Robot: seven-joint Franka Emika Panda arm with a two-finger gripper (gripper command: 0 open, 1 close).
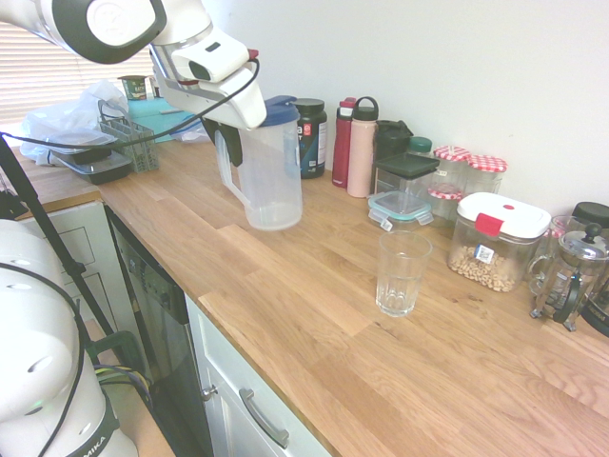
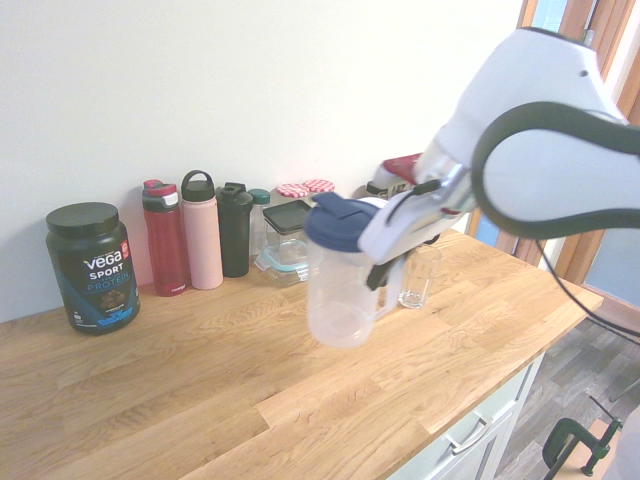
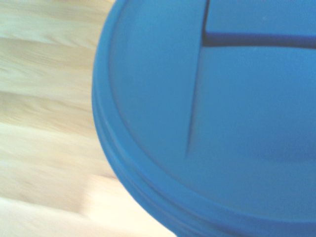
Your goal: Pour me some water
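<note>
"Pouring is over, I believe. Where is the jug (image 1: 273,181)?"

"It is above the worktop (image 1: 314,324), between the front edge and the back edge at the wall (image 1: 457,67). It is nearer than the glass (image 1: 398,276) to the inner corner, where the worktop turns."

"And the gripper (image 2: 380,277), what does it do?"

"Its 2 fingers are closed on the handle (image 2: 391,290) of the jug, with no wide gap between them. So the grasp seems to be done. The jug looks raised a little, but I cannot tell how much air is under its base."

"Is the glass upright?"

"Yes, 1 glass stands upright, well apart from the jug, and nearer to the back edge than to the front edge. I can see no water in it."

"Does the jug have water?"

"I cannot tell, because its wall is cloudy. The blue lid (image 3: 148,98) is on, and I cannot tell if its spout is open."

"Then what is left?"

"In my judgement, 2 steps: set the jug down on the worktop, and let go of it. The main work is done, and only the last part is left."
</note>
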